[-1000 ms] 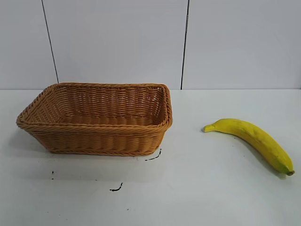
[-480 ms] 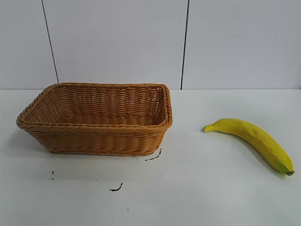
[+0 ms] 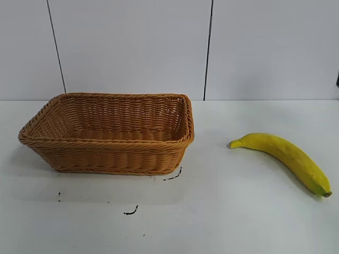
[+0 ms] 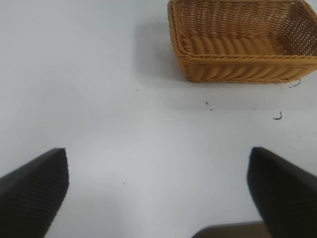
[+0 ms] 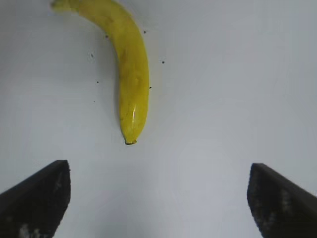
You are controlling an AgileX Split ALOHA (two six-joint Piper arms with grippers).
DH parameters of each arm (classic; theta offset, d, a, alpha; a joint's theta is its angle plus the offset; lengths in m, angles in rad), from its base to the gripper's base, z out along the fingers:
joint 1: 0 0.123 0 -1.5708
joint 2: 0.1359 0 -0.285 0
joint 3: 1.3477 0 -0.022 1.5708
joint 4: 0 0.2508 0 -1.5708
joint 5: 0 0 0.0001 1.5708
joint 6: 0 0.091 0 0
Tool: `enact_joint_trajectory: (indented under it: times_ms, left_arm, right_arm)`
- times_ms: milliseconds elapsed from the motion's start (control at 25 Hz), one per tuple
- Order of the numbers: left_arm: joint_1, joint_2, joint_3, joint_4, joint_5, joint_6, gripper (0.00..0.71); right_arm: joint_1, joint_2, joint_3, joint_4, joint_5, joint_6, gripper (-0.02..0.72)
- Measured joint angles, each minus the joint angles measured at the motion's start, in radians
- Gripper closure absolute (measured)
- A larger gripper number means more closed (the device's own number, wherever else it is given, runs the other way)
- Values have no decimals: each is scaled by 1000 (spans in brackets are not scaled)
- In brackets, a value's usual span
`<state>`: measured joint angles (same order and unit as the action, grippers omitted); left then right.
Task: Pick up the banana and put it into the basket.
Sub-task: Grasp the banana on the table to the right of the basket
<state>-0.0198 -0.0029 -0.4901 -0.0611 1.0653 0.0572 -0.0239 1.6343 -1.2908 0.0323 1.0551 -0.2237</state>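
Banana lies on table — well apart from basket.

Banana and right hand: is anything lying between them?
Nothing does. In the right wrist view only bare white table separates the open right hand from the banana.

A white counter is filling the lower half of the exterior view, carrying small black marks toward six o'clock. Behind it, a pale panelled wall is rising toward twelve o'clock, with two dark vertical seams dividing it.
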Motion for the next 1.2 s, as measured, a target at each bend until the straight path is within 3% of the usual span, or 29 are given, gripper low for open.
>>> enact_joint_trajectory:
  times_ms: [240,440,640,840,1200]
  left_arm:
    - [0,0,0,0,0,0,15]
    - [0,0,0,0,0,0,15]
    - [0,0,0,0,0,0,15]
    - [0,0,0,0,0,0,15]
    - [0,0,0,0,0,0,15]
  right_arm:
    - [4,202,-139,83,-31,-139,8]
    - [41,272,-150,94,-87,-172,8]
    - [95,328,-150,94,-140,-171,8]
    - [105,389,-150,93,-187,-108,8]
    - [105,508,-150,32,-216,-31,8]
